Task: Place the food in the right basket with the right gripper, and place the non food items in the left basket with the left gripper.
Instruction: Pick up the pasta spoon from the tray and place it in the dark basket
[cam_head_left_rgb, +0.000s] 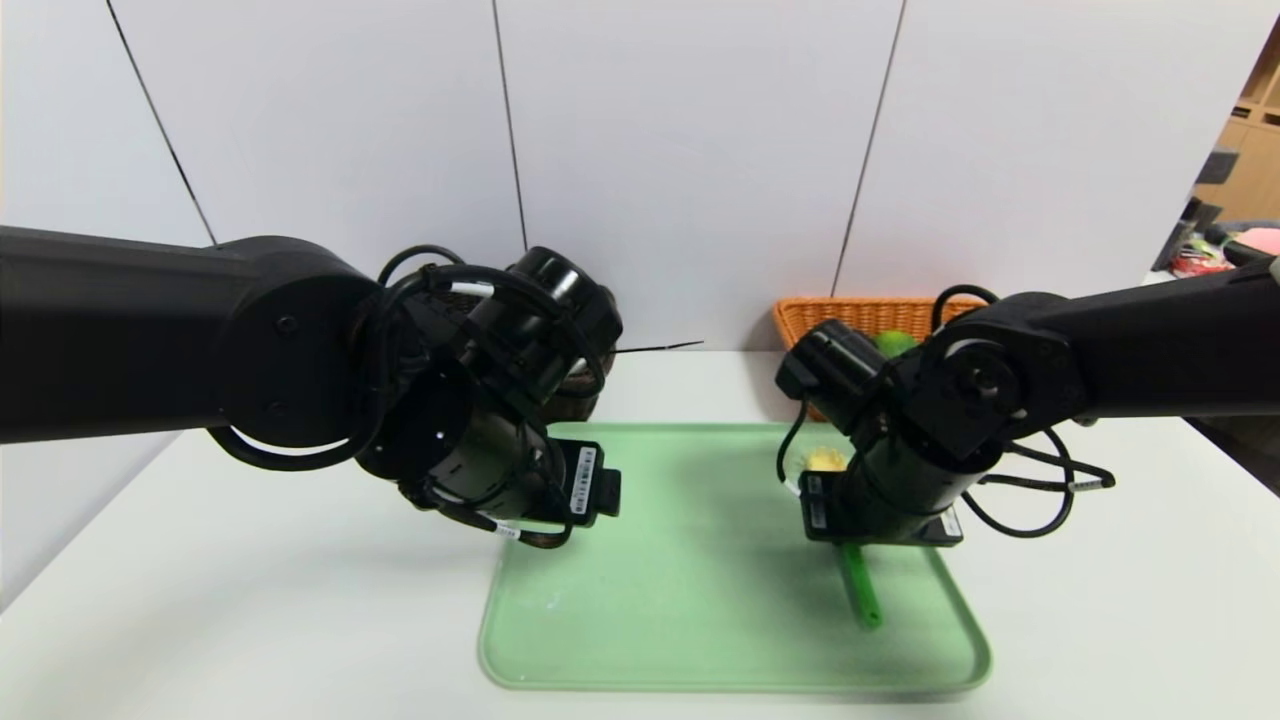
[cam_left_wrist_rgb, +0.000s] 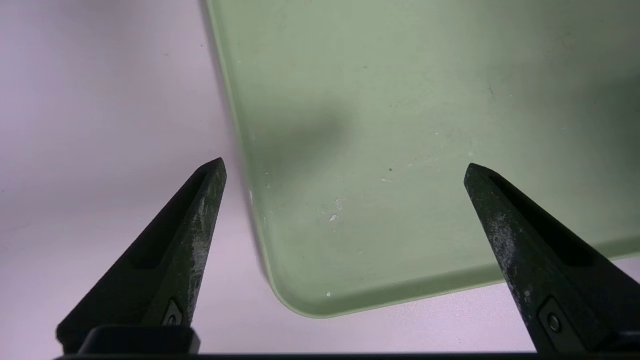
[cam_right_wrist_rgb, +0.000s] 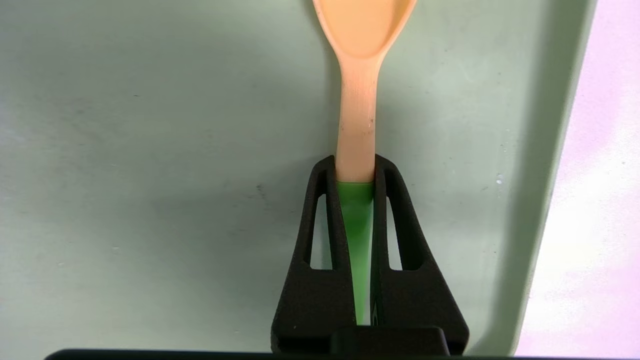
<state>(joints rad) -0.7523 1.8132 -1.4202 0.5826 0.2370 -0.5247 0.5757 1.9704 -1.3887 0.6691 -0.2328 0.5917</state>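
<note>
The yellow pasta spoon (cam_right_wrist_rgb: 356, 100) with its green handle (cam_head_left_rgb: 860, 590) lies on the pale green tray (cam_head_left_rgb: 700, 600), toward the tray's right side. My right gripper (cam_right_wrist_rgb: 355, 162) is shut on the spoon where the yellow neck meets the green handle. The green lime (cam_head_left_rgb: 893, 342) sits inside the orange-tan right basket (cam_head_left_rgb: 830, 312) behind the right arm. My left gripper (cam_left_wrist_rgb: 345, 165) hangs open and empty above the tray's near left corner (cam_left_wrist_rgb: 300, 300). The dark brown left basket (cam_head_left_rgb: 575, 400) is mostly hidden behind the left arm.
White table (cam_head_left_rgb: 250, 600) surrounds the tray. A thin dark rod (cam_head_left_rgb: 660, 348) pokes out to the right from behind the left wrist. A white wall stands close behind the baskets. Both arms reach in over the tray from the sides.
</note>
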